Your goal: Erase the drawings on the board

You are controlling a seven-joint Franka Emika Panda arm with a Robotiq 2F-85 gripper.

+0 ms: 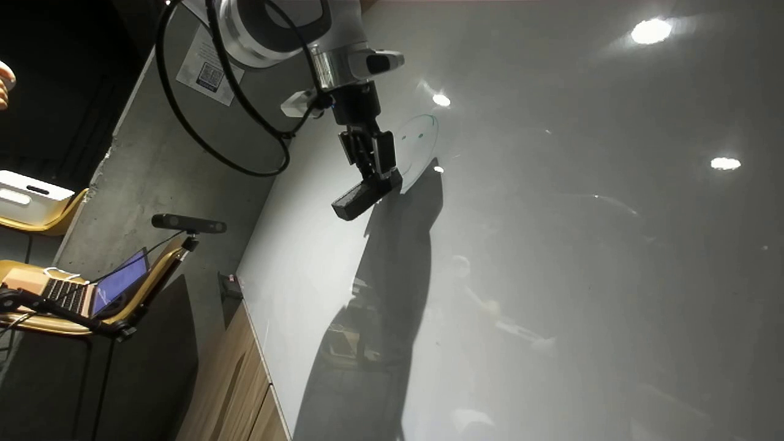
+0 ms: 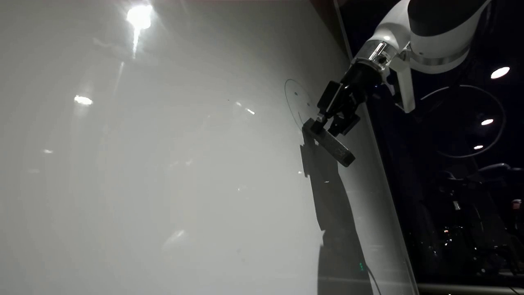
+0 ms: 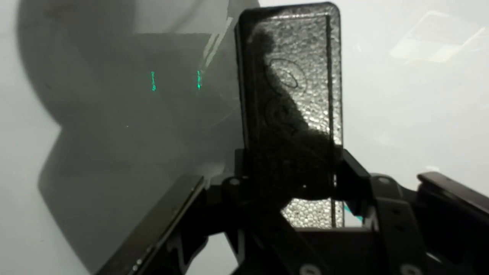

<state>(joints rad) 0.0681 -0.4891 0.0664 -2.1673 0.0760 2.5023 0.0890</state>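
The wrist view shows us the gripper [image 3: 296, 172] closed on a black eraser [image 3: 294, 84], a finger against each long side; the block's long axis runs up that view, most of its length reaching toward the top, with a sliver of teal line [image 3: 359, 218] beside its lower end. In both exterior views we find the thin-lined drawing [image 2: 299, 102] on the glossy whiteboard [image 1: 582, 263], just above the eraser's gripped end and partly covered by gripper and eraser. In an exterior view its face [image 1: 420, 136], an oval longer than wide, leans from upper right to lower left, two dot eyes toward the top; there the eraser slants down to the left, free end pointing away from the drawing, and whether it touches the whiteboard we cannot tell. Beyond that free end the whiteboard's edge meets a grey wall [image 1: 214, 190] and wood panelling [image 1: 211, 389], while on the drawing's other side the white surface spreads wide under spots of reflected light [image 1: 651, 31]
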